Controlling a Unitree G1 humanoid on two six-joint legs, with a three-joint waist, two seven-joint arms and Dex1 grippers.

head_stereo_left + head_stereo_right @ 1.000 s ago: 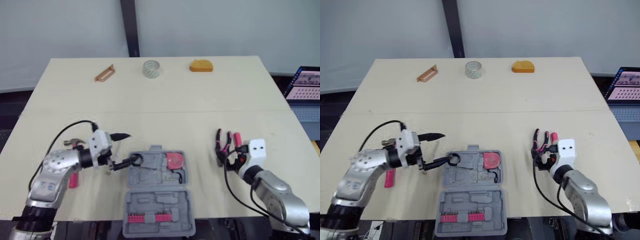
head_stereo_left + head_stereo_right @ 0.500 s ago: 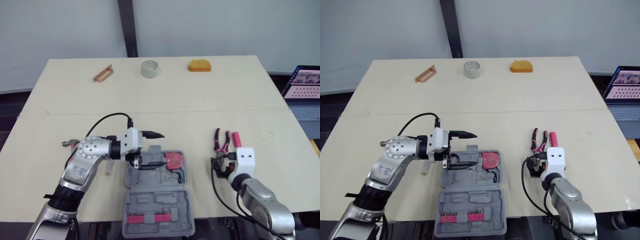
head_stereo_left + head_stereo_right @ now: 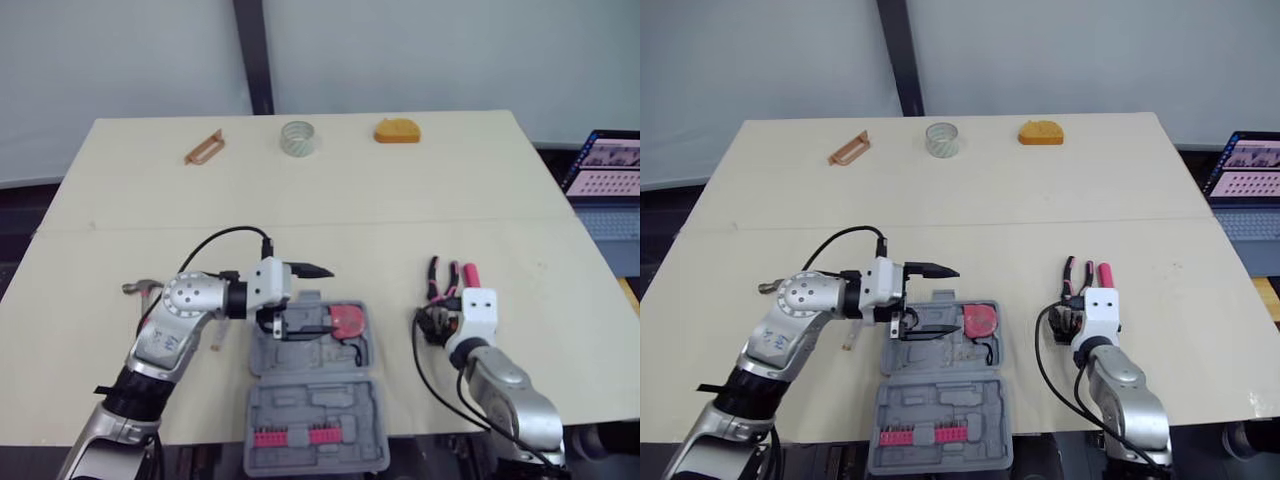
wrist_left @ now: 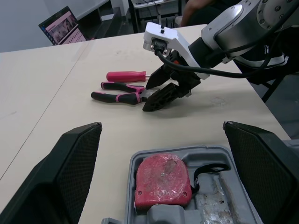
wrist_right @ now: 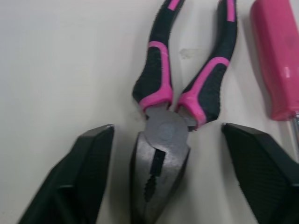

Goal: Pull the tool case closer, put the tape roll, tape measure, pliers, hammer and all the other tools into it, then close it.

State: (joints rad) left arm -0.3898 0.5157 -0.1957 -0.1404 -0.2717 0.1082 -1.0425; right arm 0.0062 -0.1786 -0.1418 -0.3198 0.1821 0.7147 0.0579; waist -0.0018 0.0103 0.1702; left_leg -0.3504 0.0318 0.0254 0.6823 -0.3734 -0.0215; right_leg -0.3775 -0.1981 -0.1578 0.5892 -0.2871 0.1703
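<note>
The grey plastic tool case (image 3: 312, 400) lies open at the near edge of the tabletop (image 3: 400, 200), with a red tape measure (image 3: 348, 321) in its far half. The left gripper (image 3: 328, 298) hovers over that half, jaws spread wide and empty. The right gripper (image 4: 145, 98) holds its jaws open on either side of the head of the pink-and-black pliers (image 5: 161, 154), which lie beside a pink-handled screwdriver (image 5: 275, 60). A clear glass sits near the far edge.

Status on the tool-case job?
Done: tool case near, open, tape measure inside. In hand: right gripper open around the pliers on the table; left gripper open over the case. To do: pliers, screwdriver, hammer, then closing.
</note>
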